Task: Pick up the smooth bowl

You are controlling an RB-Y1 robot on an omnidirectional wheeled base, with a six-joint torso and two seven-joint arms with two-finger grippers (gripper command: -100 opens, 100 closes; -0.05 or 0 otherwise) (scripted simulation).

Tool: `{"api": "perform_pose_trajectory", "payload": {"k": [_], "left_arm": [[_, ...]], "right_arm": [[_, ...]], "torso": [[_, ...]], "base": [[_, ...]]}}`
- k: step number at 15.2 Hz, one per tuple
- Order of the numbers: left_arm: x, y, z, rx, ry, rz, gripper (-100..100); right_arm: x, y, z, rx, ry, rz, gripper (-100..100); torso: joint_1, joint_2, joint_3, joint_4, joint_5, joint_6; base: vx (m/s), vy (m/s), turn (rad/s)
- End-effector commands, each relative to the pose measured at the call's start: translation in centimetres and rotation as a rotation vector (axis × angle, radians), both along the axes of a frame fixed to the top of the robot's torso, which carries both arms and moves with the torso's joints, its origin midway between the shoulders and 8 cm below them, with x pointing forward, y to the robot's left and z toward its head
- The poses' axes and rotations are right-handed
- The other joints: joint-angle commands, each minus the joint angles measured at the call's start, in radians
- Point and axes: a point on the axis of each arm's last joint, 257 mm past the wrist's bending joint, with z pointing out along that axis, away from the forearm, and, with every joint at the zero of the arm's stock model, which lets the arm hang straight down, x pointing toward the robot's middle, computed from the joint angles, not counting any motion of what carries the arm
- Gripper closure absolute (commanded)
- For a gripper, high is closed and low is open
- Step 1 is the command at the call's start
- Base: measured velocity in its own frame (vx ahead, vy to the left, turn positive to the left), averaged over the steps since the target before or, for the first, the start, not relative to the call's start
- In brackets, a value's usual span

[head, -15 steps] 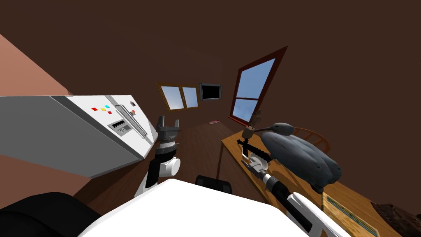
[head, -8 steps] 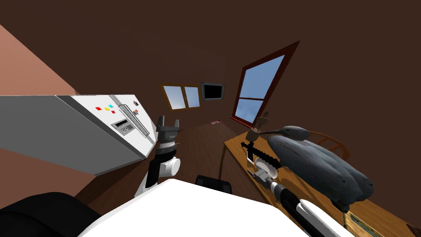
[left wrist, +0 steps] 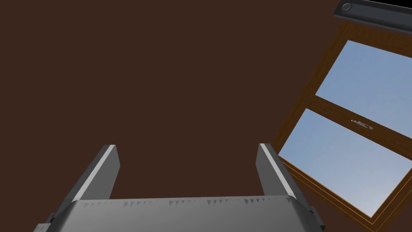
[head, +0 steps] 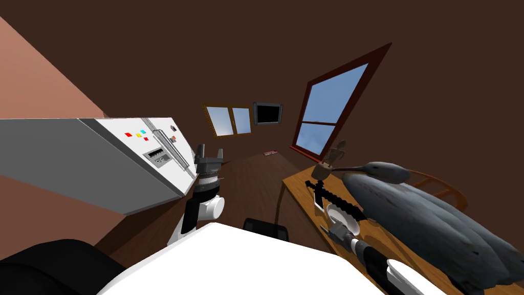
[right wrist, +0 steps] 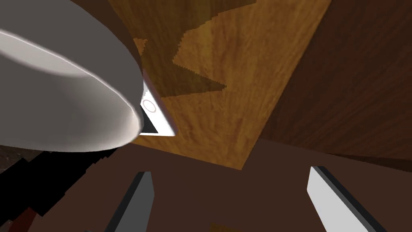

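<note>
My right gripper (right wrist: 231, 177), fingers spread, hangs beside the white bowl (right wrist: 60, 100) near the edge of the wooden table (right wrist: 225, 52), partly hiding a phone (right wrist: 157, 114); I judge it light, rigid and slick, best pinched across its rim, and my left gripper (left wrist: 187, 147) is spread too.
</note>
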Motion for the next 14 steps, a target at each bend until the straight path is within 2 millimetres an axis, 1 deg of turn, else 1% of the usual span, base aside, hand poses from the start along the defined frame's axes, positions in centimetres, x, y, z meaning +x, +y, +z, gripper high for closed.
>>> {"api": "perform_pose_trajectory", "payload": {"k": [1,3,4,5,6,7,8,9,10,11,13,14], "left_arm": [[0.0,0.0,0.0,0.000,0.000,0.000,0],[0.0,0.0,0.0,0.000,0.000,0.000,0],[0.0,0.0,0.0,0.000,0.000,0.000,0],[0.0,0.0,0.0,0.000,0.000,0.000,0],[0.0,0.0,0.0,0.000,0.000,0.000,0],[0.0,0.0,0.0,0.000,0.000,0.000,0],[0.0,0.0,0.0,0.000,0.000,0.000,0],[0.0,0.0,0.0,0.000,0.000,0.000,0],[0.0,0.0,0.0,0.000,0.000,0.000,0],[0.0,0.0,0.0,0.000,0.000,0.000,0],[0.0,0.0,0.0,0.000,0.000,0.000,0],[0.0,0.0,0.0,0.000,0.000,0.000,0]], "right_arm": [[-1.4,-2.5,-1.0,-0.084,0.041,0.025,-100],[-1.6,-2.8,-1.2,-0.088,0.047,0.019,-100],[-2.9,-4.8,-1.8,-0.157,0.081,0.042,-100],[-3.0,-5.0,-1.9,-0.159,0.085,0.039,-100],[-4.4,-7.1,-2.5,-0.225,0.121,0.058,-100],[-4.4,-7.1,-2.5,-0.225,0.121,0.058,-100],[-5.6,-8.8,-2.8,-0.284,0.153,0.081,-100],[-5.8,-9.0,-2.9,-0.287,0.157,0.078,-100],[-7.0,-10.8,-3.2,-0.342,0.189,0.098,-100],[-7.1,-10.9,-3.2,-0.343,0.191,0.097,-100],[-9.5,-14.1,-3.5,-0.440,0.253,0.133,-100],[-9.5,-14.1,-3.5,-0.440,0.253,0.133,-100]], "torso": [[0.000,0.000,0.000,0.000,0.000,0.000],[0.001,0.000,0.000,0.000,0.000,0.000],[0.000,0.000,0.000,0.000,0.000,0.000],[0.000,0.001,0.000,0.000,0.000,0.000],[0.000,0.000,0.000,0.000,0.000,0.000],[0.001,0.000,0.000,0.000,0.000,0.000],[0.002,0.000,0.000,0.000,0.000,0.000],[0.002,-0.001,0.000,0.000,0.000,0.000],[0.002,-0.001,0.000,0.000,0.000,0.000],[0.002,-0.001,0.000,0.000,0.000,0.000],[0.002,-0.001,0.000,0.000,0.000,0.000],[0.003,-0.001,-0.001,0.000,0.001,0.000]], "base": [[0.052,0.047,0.056],[0.048,0.042,0.038],[0.045,0.033,0.054],[0.051,0.039,0.055],[0.056,0.056,0.080],[0.055,0.059,0.055],[0.065,0.059,0.061],[0.066,0.054,0.054],[0.071,0.055,0.069],[0.061,0.050,0.046],[0.071,0.077,0.069],[0.078,0.074,0.055]]}}
